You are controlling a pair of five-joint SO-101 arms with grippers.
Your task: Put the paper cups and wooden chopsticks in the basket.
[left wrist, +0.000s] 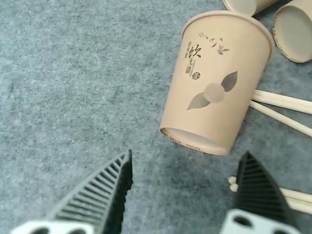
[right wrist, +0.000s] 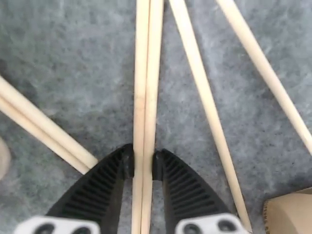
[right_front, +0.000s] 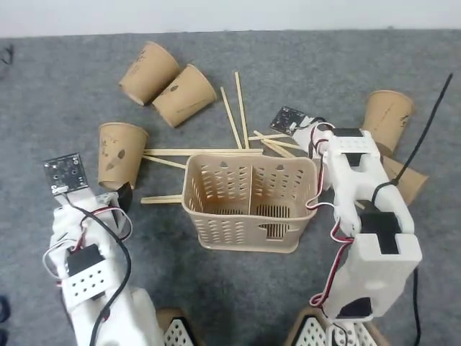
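Basket (right_front: 245, 234): It stood toward the near edge of the desk (right_front: 230, 288), mid-way between the two arms, with both compartments bare.
Left fingers (left wrist: 105, 192): They were spread wide and held nothing, low over the desk's near left. The base of the nearest cup lay just ahead of the gap, untouched.
Nearest cup (left wrist: 217, 83): It lay on its side at the left, mouth pointing away. It looked like thin paper, light and easily crushed, and I'd say apt to roll. A gentle hold across the body near the stiffer base seemed wisest.
Right fingers (right wrist: 102, 190): They were narrowed onto a pair of chopsticks (right wrist: 145, 73), one finger touching each side, just behind the basket's right end.
Pair of chopsticks: They looked like stiff, light, smooth wood. I'd expect them to swing or slip if pinched far from mid-length.
Loose chopsticks (right_front: 238, 108): These were scattered behind the basket, toward the middle of the desk.
Right-hand cups (right_front: 389, 115): Two lay near the right edge, partly behind the arm.
Far cups (right_front: 148, 72): Two lay on their sides, side by side toward the far left corner.
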